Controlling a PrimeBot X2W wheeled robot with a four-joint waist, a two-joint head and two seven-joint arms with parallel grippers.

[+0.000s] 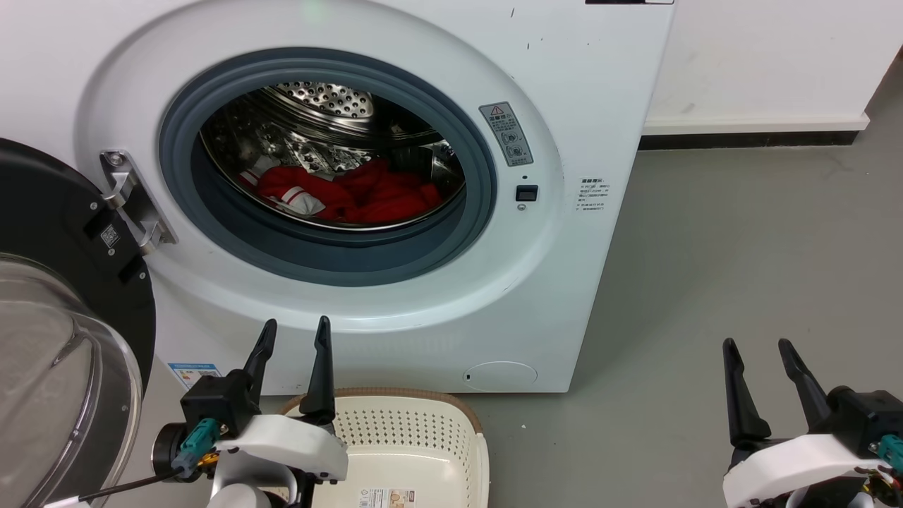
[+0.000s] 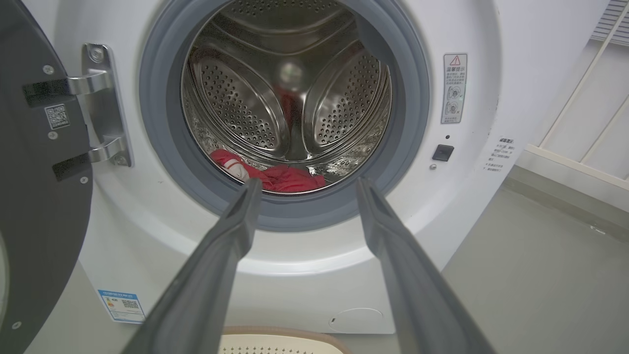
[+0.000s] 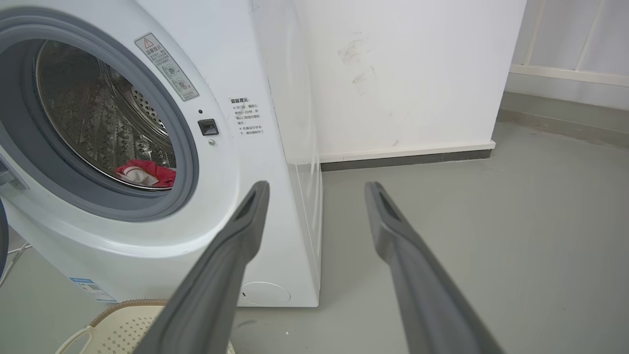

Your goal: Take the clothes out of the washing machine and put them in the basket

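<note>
Nearest, the left claw (image 1: 296, 323) and the right claw (image 1: 757, 343) are each holding their two fingers spread apart and gripping nothing. The left one is hovering at the left edge of the cream laundry basket (image 1: 423, 430), which is sitting on the grey floor (image 1: 741, 282) just in front of the white washing machine (image 1: 578, 247). Farther back, the black-framed glass door (image 1: 42, 212) is standing wide open at the left, and the red clothes (image 1: 374, 194) are lying at the bottom of the perforated steel drum (image 1: 324, 99).

The washing machine (image 1: 578, 85) is white with a grey door ring (image 1: 324, 261) and a hole-dotted steel drum (image 1: 324, 99); red clothes (image 1: 374, 194), one white-panelled, lie at the drum's six o'clock. The basket (image 1: 402, 430) is cream, perforated, with a brown woven-look rim.
</note>
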